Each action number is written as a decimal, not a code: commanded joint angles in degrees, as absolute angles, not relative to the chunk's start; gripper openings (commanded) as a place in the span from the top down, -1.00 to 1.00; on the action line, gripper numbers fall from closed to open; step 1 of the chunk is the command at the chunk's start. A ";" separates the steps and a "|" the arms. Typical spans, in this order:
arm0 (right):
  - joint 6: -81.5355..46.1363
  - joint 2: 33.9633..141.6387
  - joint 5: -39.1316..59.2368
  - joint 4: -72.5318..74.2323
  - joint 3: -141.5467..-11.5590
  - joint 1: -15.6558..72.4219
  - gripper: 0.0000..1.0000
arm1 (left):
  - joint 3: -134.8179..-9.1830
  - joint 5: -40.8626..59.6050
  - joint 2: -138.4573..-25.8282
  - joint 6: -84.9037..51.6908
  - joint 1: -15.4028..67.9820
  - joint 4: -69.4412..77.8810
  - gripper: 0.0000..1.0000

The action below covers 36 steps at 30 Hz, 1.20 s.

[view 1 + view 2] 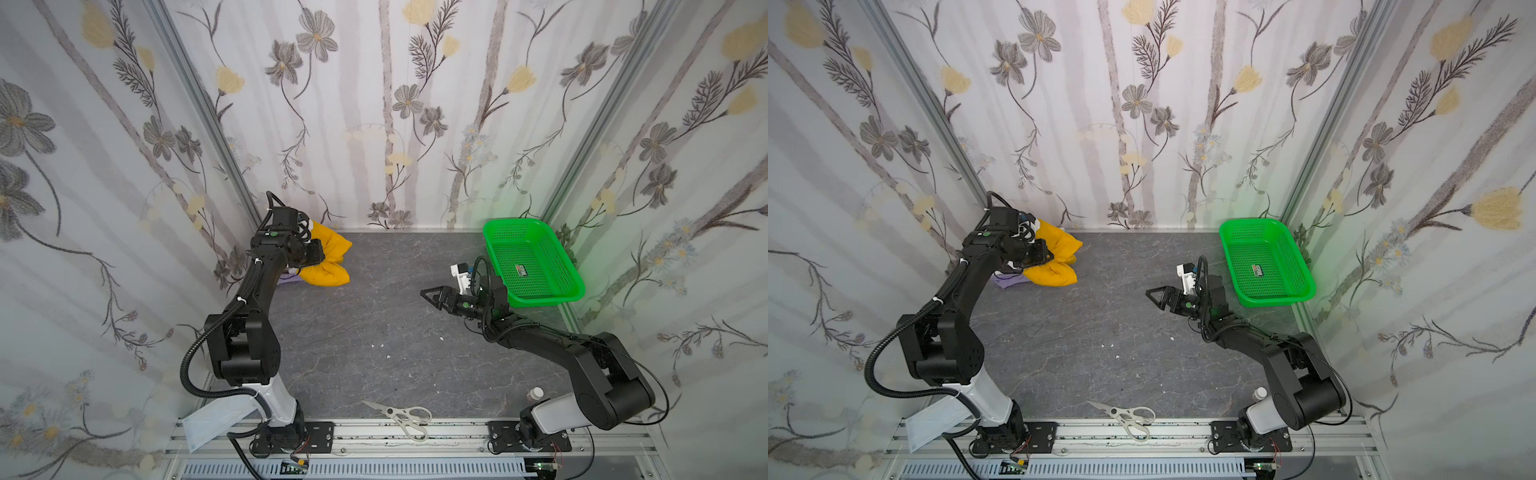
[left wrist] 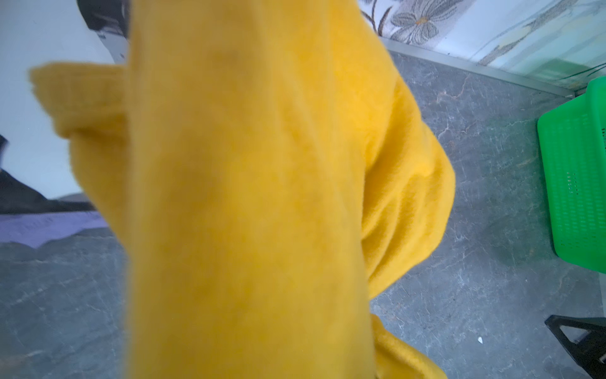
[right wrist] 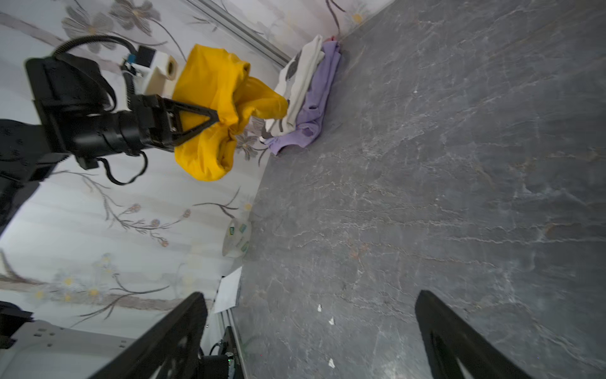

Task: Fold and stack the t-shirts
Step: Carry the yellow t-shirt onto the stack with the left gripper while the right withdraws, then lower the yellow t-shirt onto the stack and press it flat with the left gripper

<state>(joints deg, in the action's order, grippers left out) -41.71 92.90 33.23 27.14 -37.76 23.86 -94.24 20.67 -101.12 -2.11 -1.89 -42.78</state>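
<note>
My left gripper point(image 3: 217, 120) is shut on the mustard-yellow t-shirt point(image 1: 329, 261), which hangs bunched above the table's back left corner. The yellow cloth point(image 2: 249, 197) fills the left wrist view and hides the jaws there. Beneath and behind it, against the wall, the white t-shirt with black-and-grey print point(image 3: 300, 75) lies on the pale lavender t-shirt point(image 3: 319, 101). In both top views only a lavender edge point(image 1: 1009, 281) shows beside the arm. My right gripper point(image 1: 432, 297) hovers right of the table's middle, open and holding nothing, its fingers point(image 3: 193, 315) wide apart over bare table.
A bright green perforated basket point(image 1: 550, 266) stands at the back right, close behind my right wrist. Scissors point(image 1: 402, 415) lie at the front edge, with a small bottle point(image 1: 535, 392) by the right arm's base. A tape roll point(image 3: 236, 238) rests against the left wall. Small white scraps dot the table.
</note>
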 commanded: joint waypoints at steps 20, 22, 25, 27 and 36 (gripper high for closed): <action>-30.85 85.56 23.33 3.81 -36.08 23.99 -0.99 | -146.43 34.37 -146.51 7.37 -12.13 -48.21 1.00; -30.96 85.82 23.29 3.94 -36.08 23.91 -0.99 | -145.58 34.19 -146.22 7.12 -13.27 -48.68 0.89; -31.11 86.63 23.47 3.85 -36.88 23.87 -0.99 | -141.80 35.76 -144.65 6.51 -15.42 -47.83 0.28; -30.82 87.73 23.90 3.72 -38.11 23.91 -0.99 | -139.68 35.95 -143.65 6.24 -16.69 -47.18 -0.12; -30.12 89.34 23.99 2.99 -41.04 23.99 -0.99 | -138.77 37.72 -139.57 2.45 -20.42 -44.83 -1.00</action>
<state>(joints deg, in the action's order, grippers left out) -30.76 89.21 23.88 3.05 -40.73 23.94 -138.17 36.29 -140.99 3.97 -19.88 -46.44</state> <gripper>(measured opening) 0.996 0.997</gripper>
